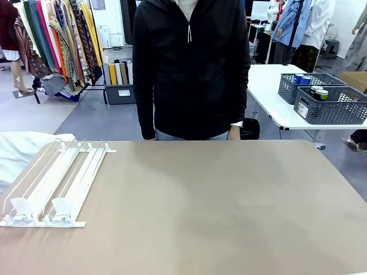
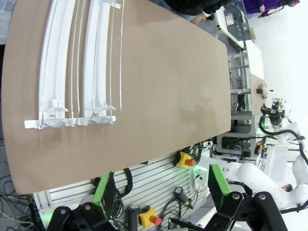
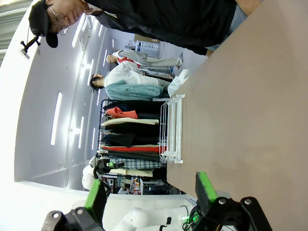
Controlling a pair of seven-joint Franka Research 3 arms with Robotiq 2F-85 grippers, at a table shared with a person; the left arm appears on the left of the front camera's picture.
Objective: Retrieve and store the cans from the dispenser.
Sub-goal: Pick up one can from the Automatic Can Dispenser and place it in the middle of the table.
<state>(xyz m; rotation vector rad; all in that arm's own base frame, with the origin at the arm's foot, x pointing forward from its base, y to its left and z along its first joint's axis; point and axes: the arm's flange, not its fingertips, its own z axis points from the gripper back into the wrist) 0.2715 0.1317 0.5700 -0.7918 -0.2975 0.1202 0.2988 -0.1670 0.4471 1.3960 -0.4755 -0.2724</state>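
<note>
Cans [image 1: 317, 91] sit in grey baskets [image 1: 327, 106] on a white side table [image 1: 269, 91] well beyond the bench's far right corner, some blue, some dark with silver tops. The white dispenser [image 1: 57, 183] lies at the left of the bench [image 1: 218, 206] with both lanes bare, its stoppers at the near end. Judging by that, either nothing has been loaded yet or the job is finished; I cannot tell which.

The left tool [image 2: 161, 192] hangs over the near edge of the bench with its green pads spread wide and nothing between them. The right tool [image 3: 149, 192] is likewise wide and empty, off the bench's edge.

Room to move is generous: the whole middle and right of the bench is bare. A person [image 1: 192, 69] stands close against the far edge, so reaches toward that side need care.
</note>
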